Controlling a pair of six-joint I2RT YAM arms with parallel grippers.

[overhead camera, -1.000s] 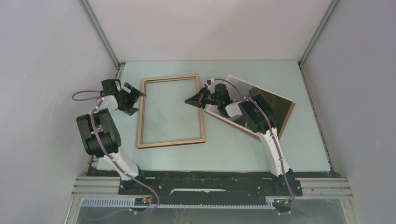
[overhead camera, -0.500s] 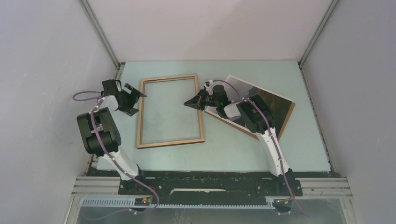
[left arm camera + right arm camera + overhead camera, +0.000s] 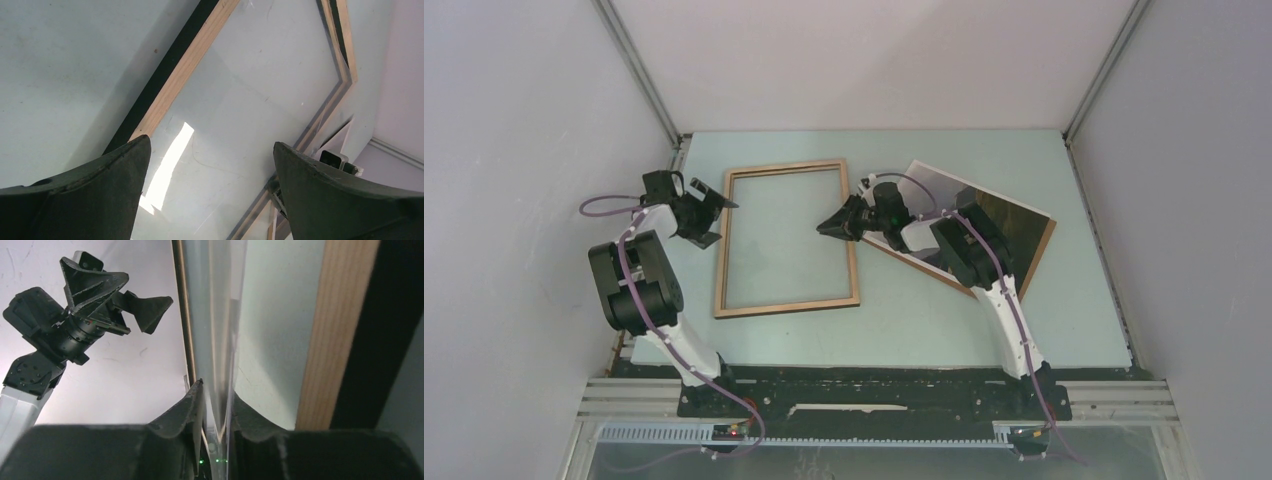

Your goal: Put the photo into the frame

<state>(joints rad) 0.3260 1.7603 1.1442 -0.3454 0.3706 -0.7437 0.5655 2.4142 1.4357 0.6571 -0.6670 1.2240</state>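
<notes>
The right fingers [image 3: 182,415] are pressed almost together, pinching the edge of a clear pane [image 3: 220,340] just inside the right rail of the frame [image 3: 340,335]. The tan wood of that rail runs beside them but is not gripped. Whether the pane is lifted off the frame or still seated in it cannot be told. Across the opening, the left fingers [image 3: 100,192] are spread wide and hold nothing, hovering over the frame's left rail.

The frame lies flat on the surface [image 3: 904,325], tan face up, with only the pane and the surface showing through its opening. The photo [image 3: 1014,228] is outside the frame, to its right, dark picture side up and partly under the right arm. It rests on a brown board [image 3: 1041,258] whose edge shows on the side away from the frame.

The task looks barely begun, with work so far only on the frame and its pane. Left to do are picking up the photo, carrying it over the frame and seating it squarely in the opening.
</notes>
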